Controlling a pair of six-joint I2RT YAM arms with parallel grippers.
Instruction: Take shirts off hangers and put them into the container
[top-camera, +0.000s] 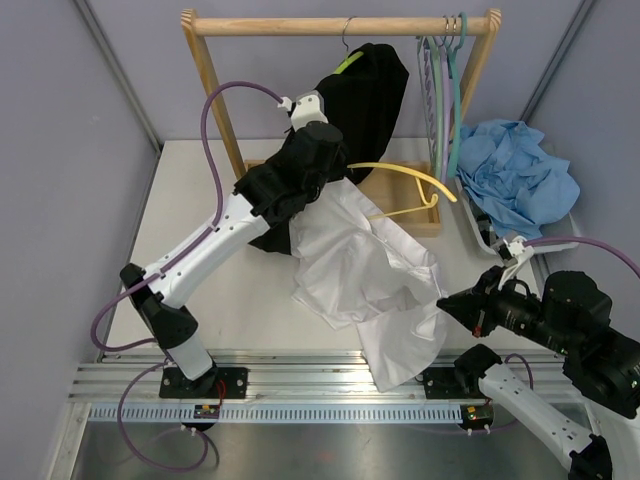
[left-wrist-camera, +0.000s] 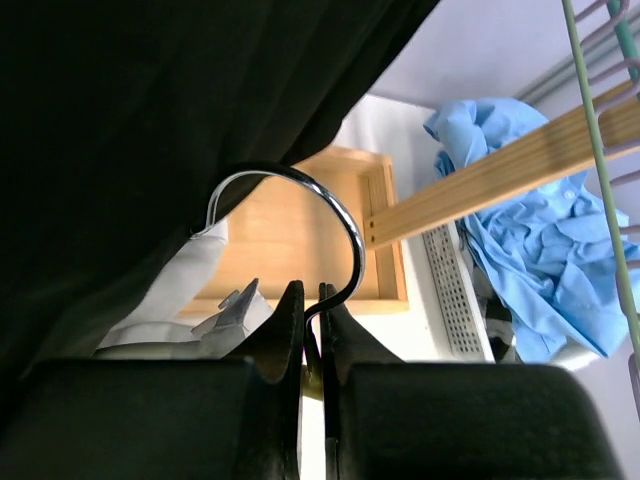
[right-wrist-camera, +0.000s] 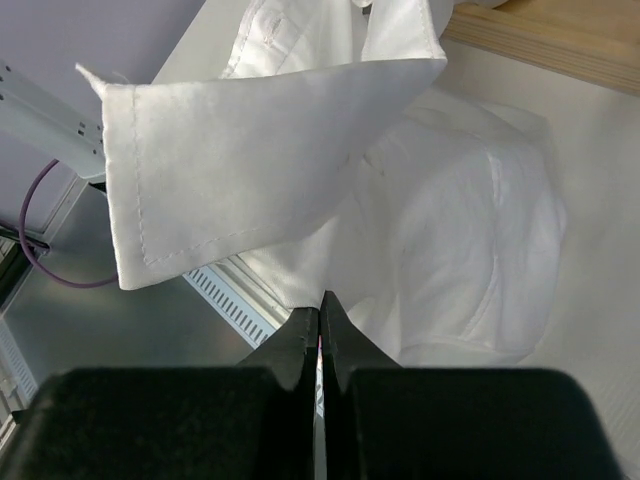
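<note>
1. White shirt sprawls over mid-desk to the near edge; black shirt hangs on the rack.
2. Container sits at the far-right, holding a blue garment.
3. Left claw is clamped on the yellow hanger's hook; right claw is pinching the white shirt's edge.
4. Step looks like stripping the white shirt; next, pull the claws apart.

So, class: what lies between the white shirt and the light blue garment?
In the top view, the yellow hanger's end and a corner of the rack's wooden base tray lie between the white shirt and the light blue garment.
</note>
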